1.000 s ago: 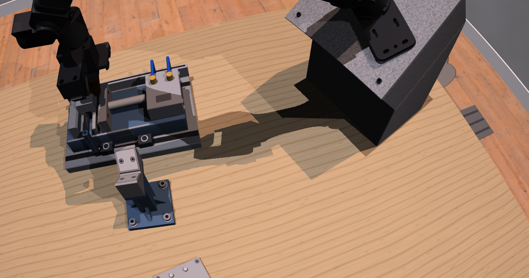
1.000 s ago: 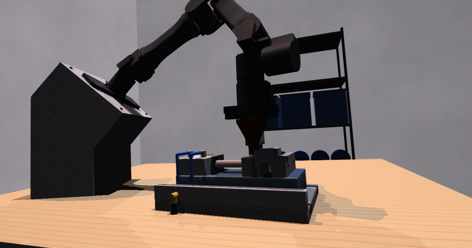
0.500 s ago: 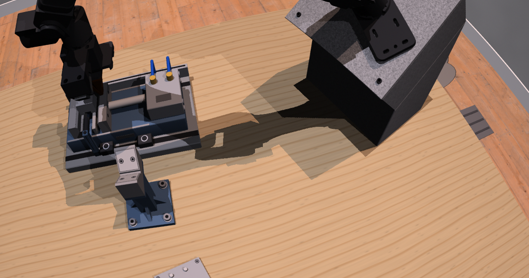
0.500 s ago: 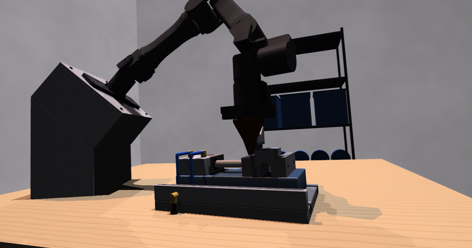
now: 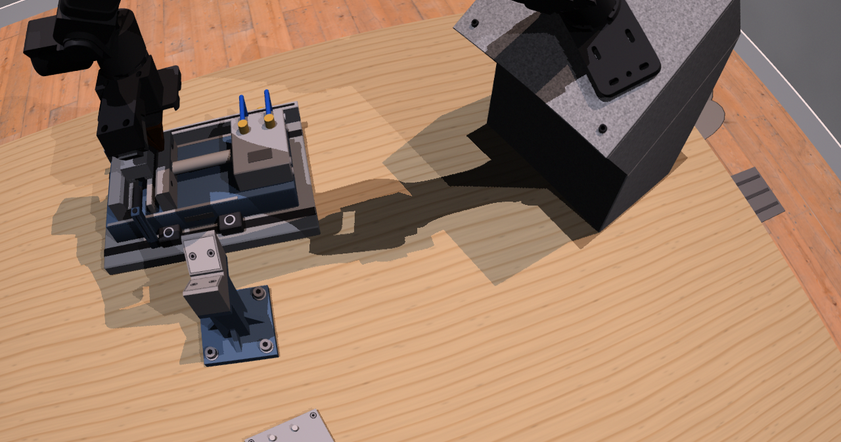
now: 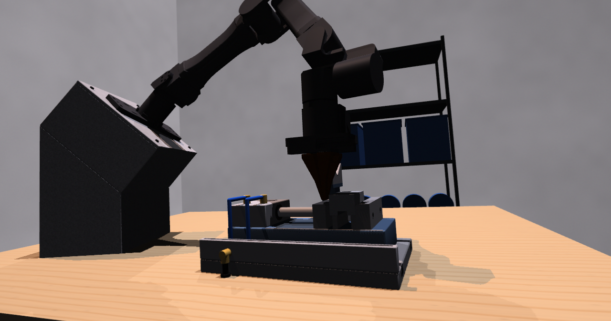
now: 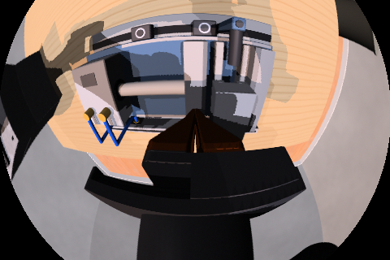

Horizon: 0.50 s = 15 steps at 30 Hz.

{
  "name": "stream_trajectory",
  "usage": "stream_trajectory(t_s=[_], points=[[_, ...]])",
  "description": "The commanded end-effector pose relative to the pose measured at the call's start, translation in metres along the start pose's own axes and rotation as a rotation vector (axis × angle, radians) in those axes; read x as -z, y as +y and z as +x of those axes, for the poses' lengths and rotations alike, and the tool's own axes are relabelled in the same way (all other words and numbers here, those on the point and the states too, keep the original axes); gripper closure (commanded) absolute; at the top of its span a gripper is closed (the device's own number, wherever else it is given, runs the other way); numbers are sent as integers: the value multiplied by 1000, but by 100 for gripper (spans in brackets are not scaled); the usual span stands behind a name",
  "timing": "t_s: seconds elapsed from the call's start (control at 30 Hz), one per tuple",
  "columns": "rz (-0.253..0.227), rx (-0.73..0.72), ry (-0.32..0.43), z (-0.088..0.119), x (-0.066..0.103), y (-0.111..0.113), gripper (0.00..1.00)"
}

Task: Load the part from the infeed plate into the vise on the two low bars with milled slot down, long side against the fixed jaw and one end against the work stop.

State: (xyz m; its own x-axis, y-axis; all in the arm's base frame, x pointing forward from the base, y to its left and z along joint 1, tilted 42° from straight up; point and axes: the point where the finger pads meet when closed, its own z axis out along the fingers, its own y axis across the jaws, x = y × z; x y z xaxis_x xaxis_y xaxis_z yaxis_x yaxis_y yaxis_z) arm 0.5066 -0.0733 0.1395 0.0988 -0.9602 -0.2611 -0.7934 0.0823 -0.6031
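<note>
Part (image 5: 134, 167) (image 6: 346, 200) (image 7: 233, 99) sits in the vise (image 5: 258, 199) (image 6: 311, 235) (image 7: 156, 62), left of centre in the top frame and right of lower centre in the exterior one. It lies between the moving jaw (image 5: 165, 188) (image 6: 320, 215) (image 7: 196, 61) and the fixed jaw (image 5: 117, 189) (image 6: 374, 213) (image 7: 265, 85), its notched side down in the exterior view. In the wrist view, a gap shows between its near end and the work stop (image 5: 136, 191) (image 7: 235, 50). Whether its long side touches the fixed jaw, I cannot tell. The gripper (image 5: 156, 147) (image 6: 325, 198) (image 7: 195, 114) is clenched on nothing, pointing down, its tips just beside the part, on the moving jaw's side; contact is unclear. The V-block (image 5: 204, 255) stands below the vise at lower left in the top frame.
</note>
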Motion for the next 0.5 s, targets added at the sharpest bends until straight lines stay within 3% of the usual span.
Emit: stream_trajectory(t_s=[0.0, 0.47], points=[[30, 3, 5, 2, 23, -7, 100], [50, 13, 9, 1, 53, -15, 100]])
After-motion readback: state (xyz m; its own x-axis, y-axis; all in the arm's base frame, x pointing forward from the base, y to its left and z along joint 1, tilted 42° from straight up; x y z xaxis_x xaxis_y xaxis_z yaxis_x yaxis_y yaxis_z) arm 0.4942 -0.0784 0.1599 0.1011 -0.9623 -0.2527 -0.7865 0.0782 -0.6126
